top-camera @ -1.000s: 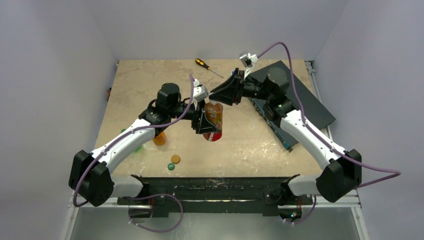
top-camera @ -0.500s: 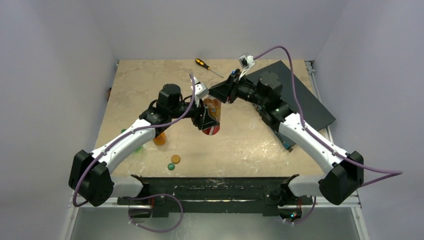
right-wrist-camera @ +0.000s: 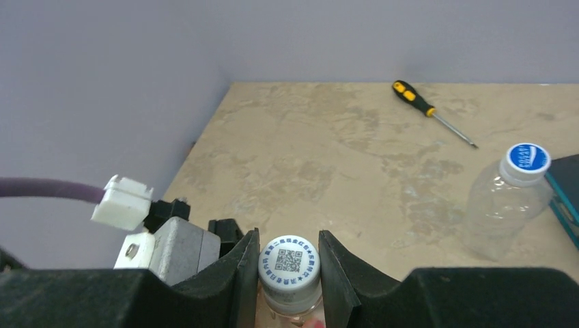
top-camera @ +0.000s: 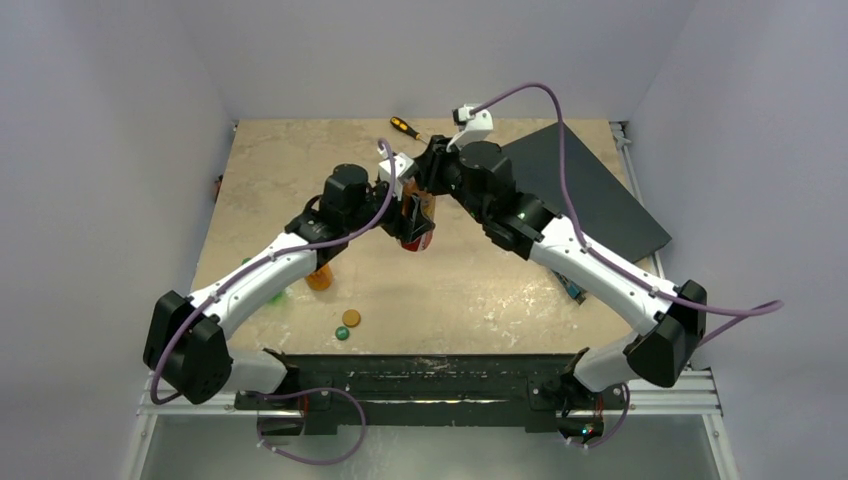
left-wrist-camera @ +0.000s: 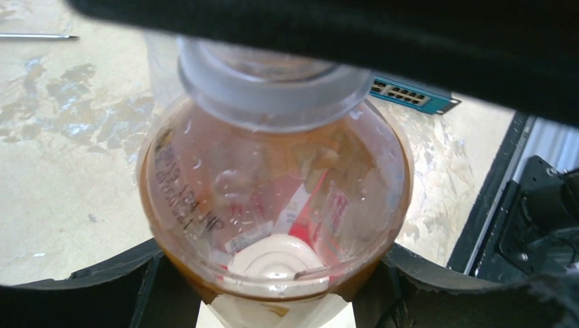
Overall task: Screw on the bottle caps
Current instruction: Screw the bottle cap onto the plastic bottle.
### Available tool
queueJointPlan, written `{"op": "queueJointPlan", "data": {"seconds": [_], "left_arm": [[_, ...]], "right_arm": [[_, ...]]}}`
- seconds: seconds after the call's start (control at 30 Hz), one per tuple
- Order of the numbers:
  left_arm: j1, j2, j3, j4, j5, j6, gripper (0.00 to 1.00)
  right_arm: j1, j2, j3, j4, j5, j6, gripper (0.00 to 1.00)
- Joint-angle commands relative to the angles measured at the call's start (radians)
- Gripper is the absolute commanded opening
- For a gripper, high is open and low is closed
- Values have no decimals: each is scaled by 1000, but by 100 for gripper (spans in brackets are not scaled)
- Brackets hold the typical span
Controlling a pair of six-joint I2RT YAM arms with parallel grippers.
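An amber bottle [top-camera: 419, 218] with a red label is held slightly tilted above mid-table, its body clamped by my left gripper [top-camera: 408, 232]. The left wrist view looks down on that bottle [left-wrist-camera: 273, 198] from the shoulder, wedged between the two black fingers [left-wrist-camera: 130, 287] of the left gripper [left-wrist-camera: 276, 290]. On its neck sits a white cap [right-wrist-camera: 290, 263] printed with a QR code, and my right gripper [right-wrist-camera: 289, 273] is shut on it from both sides. A clear bottle [right-wrist-camera: 502, 205] wearing a blue cap [right-wrist-camera: 529, 158] stands to the right. Loose orange [top-camera: 351, 318] and green [top-camera: 342, 333] caps lie near the front.
An orange bottle [top-camera: 320, 278] and a green one [top-camera: 277, 297] stand behind my left forearm. A black-and-orange screwdriver [top-camera: 404, 127] lies at the far edge. At the right are a black slab [top-camera: 610, 200] and a blue network switch [top-camera: 572, 288].
The held bottle has shifted toward the far edge, with both grippers moving along. My right arm has swung left, its wrist now over the bottle's top.
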Motion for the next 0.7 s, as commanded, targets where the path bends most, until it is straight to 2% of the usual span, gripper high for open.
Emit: {"op": "queueJointPlan", "data": {"seconds": [0.0,0.1,0.27,0.37,0.53,0.67], "left_arm": [[12,15,100,166,-193,-47,0],[8,28,101,162,-191,-40,0],[7,27,73,159,-153,-26,0],[7,24,53,151,-111,-15,0],[4,16,36,108,-37,17,0],[4,-1,21,103,-13,22,0]], "right_arm": [[85,64,91,-275,255,26,18],[94,73,124,-279,272,30,29],[95,63,144,-255,246,17,41],[95,66,165,-255,192,25,44],[95,66,204,-275,187,28,47],[93,57,213,-287,181,25,62]]}}
